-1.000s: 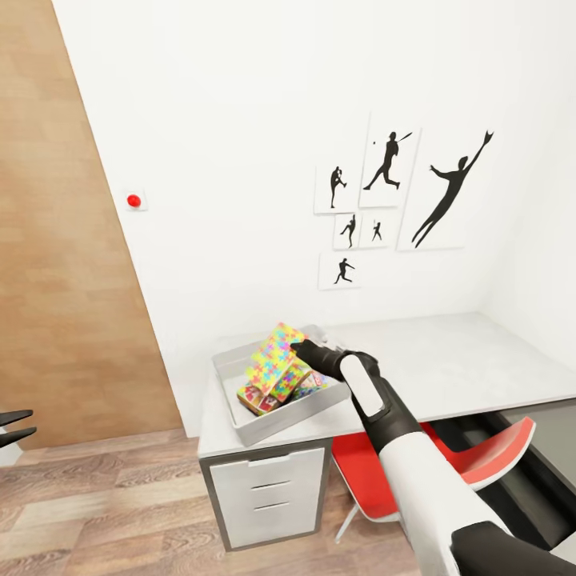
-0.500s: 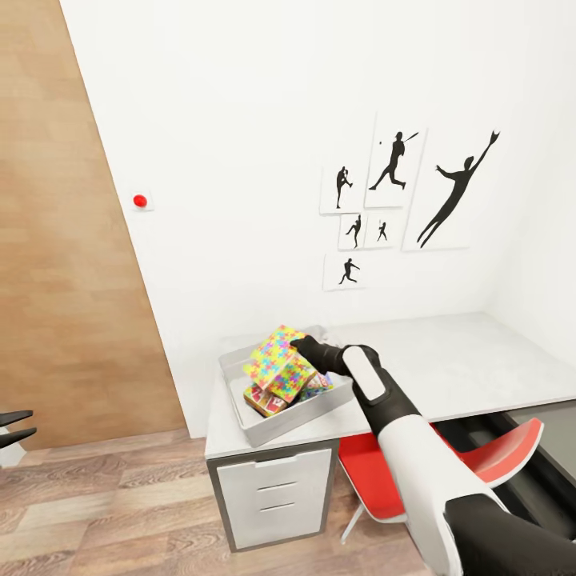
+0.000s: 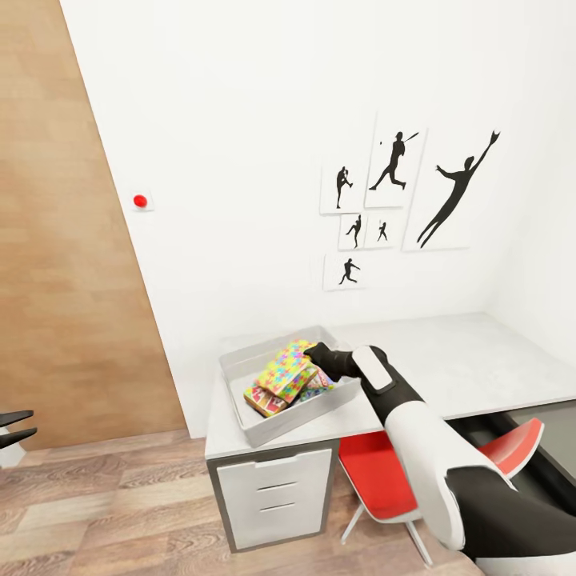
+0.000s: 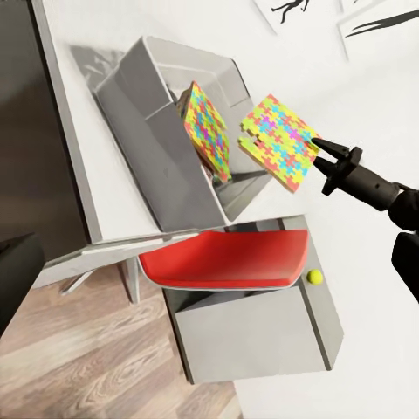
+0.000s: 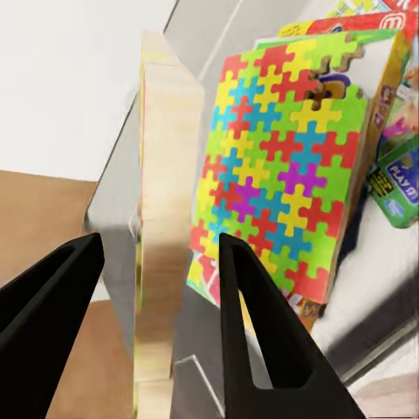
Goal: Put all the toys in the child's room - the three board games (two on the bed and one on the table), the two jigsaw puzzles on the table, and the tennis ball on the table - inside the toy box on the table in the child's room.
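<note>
The right tool has dropped lower over the toy box at mid-frame, and the jigsaw puzzle now sits between its spread fingers rather than pinched, still above the stack: that toy is not yet delivered. I count 2 colourful puzzles here, the second lying on board-game boxes. The tennis ball shows lower right in the left wrist view. The left tool, at the far left edge, stands spread and empty.

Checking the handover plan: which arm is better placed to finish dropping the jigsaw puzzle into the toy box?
Right. Its end effector is over the toy box at the jigsaw puzzle; the left end effector hangs far off.
</note>
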Motion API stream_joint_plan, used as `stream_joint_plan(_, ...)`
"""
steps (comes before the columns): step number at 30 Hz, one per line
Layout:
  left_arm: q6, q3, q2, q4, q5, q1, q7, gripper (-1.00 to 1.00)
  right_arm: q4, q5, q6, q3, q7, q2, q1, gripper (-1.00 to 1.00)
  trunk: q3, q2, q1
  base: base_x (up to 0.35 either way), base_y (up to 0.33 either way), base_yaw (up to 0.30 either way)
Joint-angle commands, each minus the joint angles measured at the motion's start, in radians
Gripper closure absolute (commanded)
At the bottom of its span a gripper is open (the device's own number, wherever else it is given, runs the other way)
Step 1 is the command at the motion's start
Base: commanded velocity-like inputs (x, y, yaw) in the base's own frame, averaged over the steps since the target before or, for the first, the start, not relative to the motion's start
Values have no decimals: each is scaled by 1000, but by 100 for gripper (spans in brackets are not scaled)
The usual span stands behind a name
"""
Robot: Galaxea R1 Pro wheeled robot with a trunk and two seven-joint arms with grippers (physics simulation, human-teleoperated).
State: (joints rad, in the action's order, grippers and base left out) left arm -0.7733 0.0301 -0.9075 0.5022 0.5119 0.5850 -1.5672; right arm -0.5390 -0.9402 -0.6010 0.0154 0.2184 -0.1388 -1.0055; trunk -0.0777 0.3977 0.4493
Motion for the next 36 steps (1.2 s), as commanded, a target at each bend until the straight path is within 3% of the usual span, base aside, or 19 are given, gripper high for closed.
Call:
stream_joint_plan(1,-11,-1,0,0,0,1,-4,-100,5,-12,-1,0,10,2,-2,100,-2,2,1,95,70,0)
stream_joint_plan(12,-11,-1,-1,0,0,1,-4,-100,17,-11,-4,-4,15,7,-7,100,-2,2,1,128,85,0)
stream_joint_plan(24,-11,-1,-1,0,0,1,-4,-100,21,-12,-9,-44,125,8,-14,100,-2,2,1,3,1,0)
stream_joint_plan(36,-11,-1,0,-1,0,1,-4,-100,25,-12,-20,-46,133,7,-15,100,-2,2,1,97,57,0)
